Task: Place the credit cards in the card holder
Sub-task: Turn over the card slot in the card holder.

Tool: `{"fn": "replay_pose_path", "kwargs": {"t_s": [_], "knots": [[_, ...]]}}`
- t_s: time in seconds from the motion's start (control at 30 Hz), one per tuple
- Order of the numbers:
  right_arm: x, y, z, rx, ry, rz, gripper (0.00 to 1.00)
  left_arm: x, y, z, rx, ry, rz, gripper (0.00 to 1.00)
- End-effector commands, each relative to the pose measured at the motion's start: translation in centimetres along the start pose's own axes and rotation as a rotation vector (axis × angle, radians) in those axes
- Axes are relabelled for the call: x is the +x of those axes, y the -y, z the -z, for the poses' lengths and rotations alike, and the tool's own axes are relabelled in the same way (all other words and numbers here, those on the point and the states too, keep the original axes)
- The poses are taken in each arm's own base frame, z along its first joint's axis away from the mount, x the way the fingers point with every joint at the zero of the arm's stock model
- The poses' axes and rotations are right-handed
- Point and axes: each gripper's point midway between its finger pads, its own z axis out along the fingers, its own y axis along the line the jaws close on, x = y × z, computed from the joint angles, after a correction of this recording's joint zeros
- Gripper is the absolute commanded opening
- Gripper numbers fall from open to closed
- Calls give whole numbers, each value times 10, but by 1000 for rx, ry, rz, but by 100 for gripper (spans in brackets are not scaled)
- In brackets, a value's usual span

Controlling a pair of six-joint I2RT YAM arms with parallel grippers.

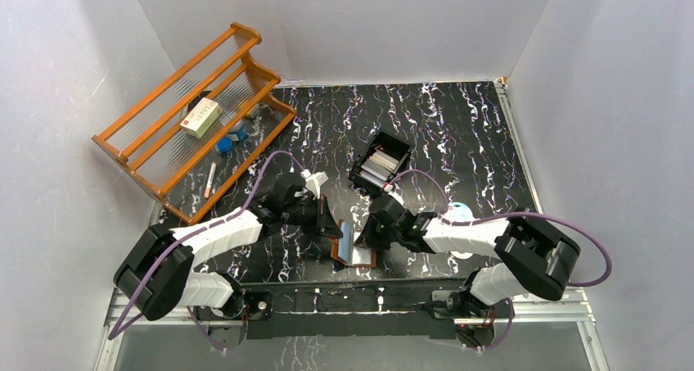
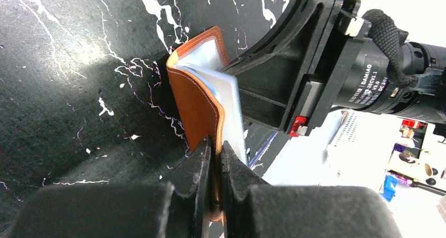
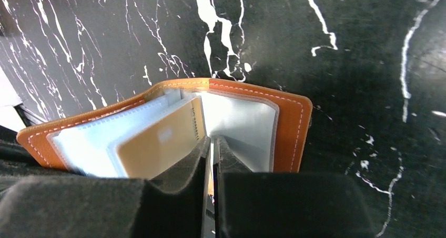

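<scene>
**Top view.** You had the card holder (image 1: 353, 248) held open close to the near edge of the table (image 1: 458, 133), about midway along it and between the two arms. The left gripper (image 1: 327, 223) met it from the left and the right gripper (image 1: 367, 238) from the right. Farther in, toward the table's centre, the black tray (image 1: 357, 177) held a stack of credit cards (image 1: 381, 163) (their count could not be read). A wooden rack (image 1: 176, 80) stood at the far left corner, well apart from the work.

**Left wrist view.** Your left gripper (image 2: 215, 148) was clamped tight on the brown cover of the card holder (image 2: 194, 101), pinning that flap.

**Right wrist view.** Your right gripper (image 3: 212, 143) was closed almost fully on a thin leaf inside the card holder (image 3: 292, 127). Whether that leaf was a clear sleeve or a card edge could not be told. One orange-gold card (image 3: 155, 146) lay among the pale sleeves (image 3: 239, 127).

**Status (a judgement).** One card appeared loaded, or nearly so. The cards in the tray were not yet transferred, so most of the task lay ahead.
</scene>
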Motion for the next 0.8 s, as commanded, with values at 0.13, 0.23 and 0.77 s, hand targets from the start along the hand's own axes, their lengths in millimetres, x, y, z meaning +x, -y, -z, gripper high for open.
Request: {"fn": "replay_pose_path", "kwargs": {"t_s": [0.13, 0.23, 0.77], "knots": [[2, -16, -7, -55, -8, 5, 16, -1, 25, 1, 138, -17, -2, 0], [2, -15, -6, -56, -6, 2, 18, 0, 20, -2, 116, -25, 7, 0], [-70, -16, 77, 62, 300, 119, 39, -5, 4, 4, -35, -32, 0, 0]]}}
